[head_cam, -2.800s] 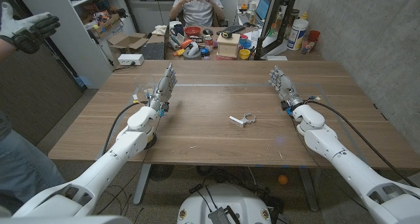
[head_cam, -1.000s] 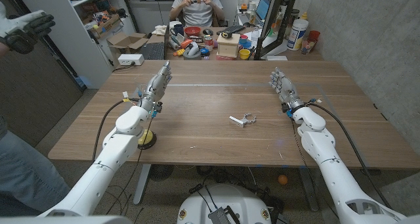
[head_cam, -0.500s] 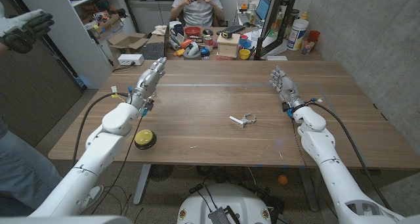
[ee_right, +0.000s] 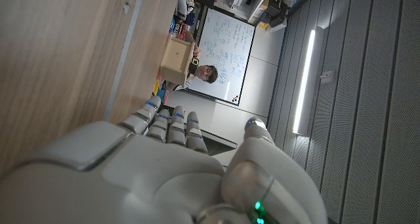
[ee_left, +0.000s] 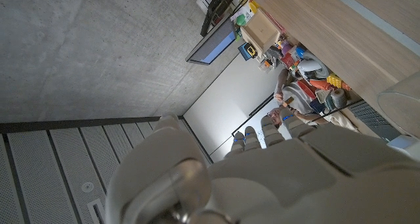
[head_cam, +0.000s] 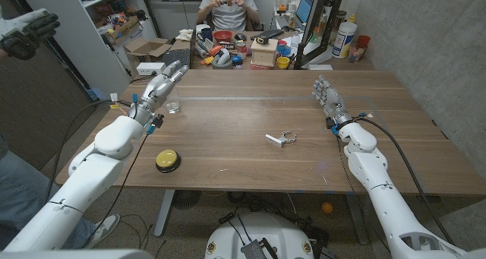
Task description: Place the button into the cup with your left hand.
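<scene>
A yellow button (head_cam: 168, 161) on a black base sits near the table's front left edge. A small clear cup (head_cam: 174, 105) stands further back on the left side. My left hand (head_cam: 157, 89) hovers over the table's left part, just left of the cup, fingers stretched out and apart, holding nothing. The button lies well in front of that hand, beside the forearm. My right hand (head_cam: 326, 97) stands at the right side, fingers extended, empty. In the wrist views I see the palms of the left hand (ee_left: 275, 178) and the right hand (ee_right: 131, 178).
A small metal clip (head_cam: 280, 139) lies at mid-table. Behind the far edge is a cluttered desk (head_cam: 250, 50) with a seated person (head_cam: 228, 4). At the left a person stands with a gloved hand (head_cam: 26, 31) raised. Cables trail from both wrists.
My left arm has swung out to the left, and its hand has moved left and further back. That uncovered the button and the cup. The right hand has stayed put.
</scene>
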